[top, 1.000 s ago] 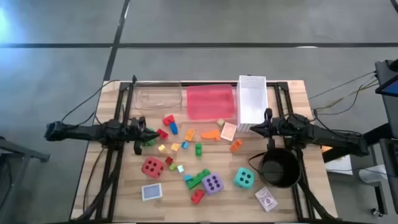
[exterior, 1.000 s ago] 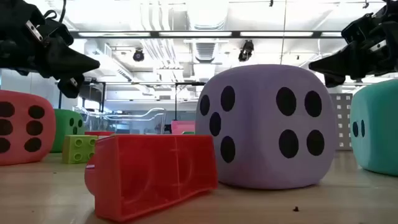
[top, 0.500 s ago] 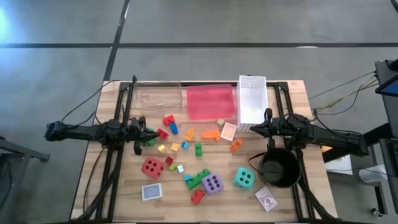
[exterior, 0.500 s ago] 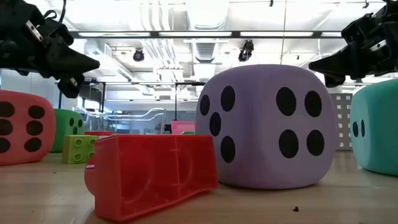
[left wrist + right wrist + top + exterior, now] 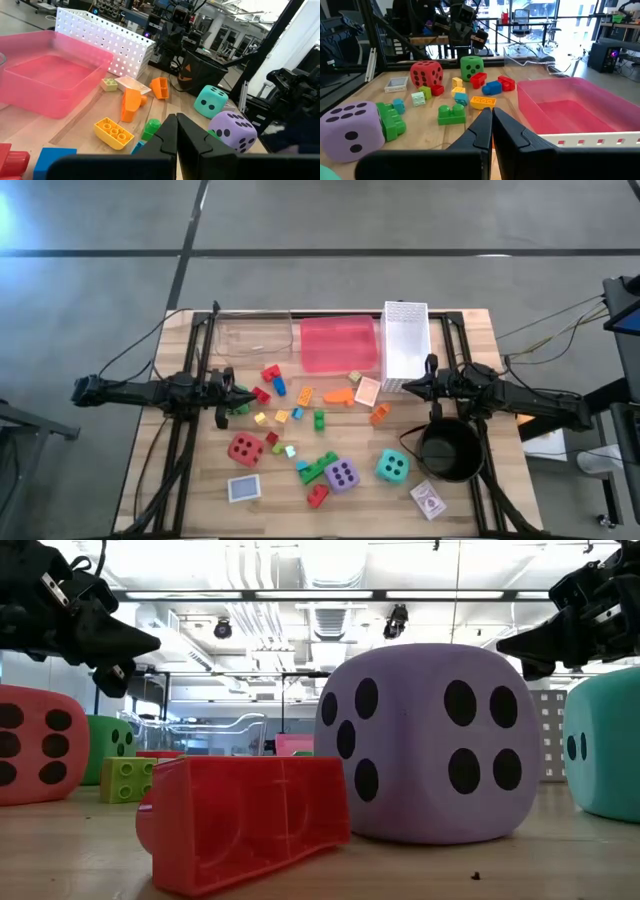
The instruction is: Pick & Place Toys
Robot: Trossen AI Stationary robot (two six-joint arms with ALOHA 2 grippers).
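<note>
1. Your left gripper point(image 5: 232, 392) hangs above the table's left side, just beside the green die point(image 5: 240, 403); its fingers are pressed together on nothing, so no toy is in hand.
2. Your right gripper point(image 5: 408, 387) hangs at the right, close to the front end of the white basket point(image 5: 405, 340) and above the black pot point(image 5: 449, 450); its fingers are likewise together and empty; both arms look parked, likely so the middle stays free for a first reach.
3. The toys all lie loose on the table point(image 5: 180, 500); the red die point(image 5: 245, 448) sits front left, the purple die point(image 5: 342, 475) and the teal die point(image 5: 391, 466) front centre, well apart from the containers.
4. Small bricks point(image 5: 300, 415) are scattered across the middle, between the two grippers; a red brick point(image 5: 245, 820) lies on its side just in front of the purple die in the low view.
5. Card packs rest flat near the front edge: one point(image 5: 244, 488) at the left, one point(image 5: 429, 500) at the right.
6. The pink tray point(image 5: 338, 343) and a clear bin point(image 5: 252, 332) stand at the back; I judge nothing is sorted yet; you would need to open a gripper before picking.
</note>
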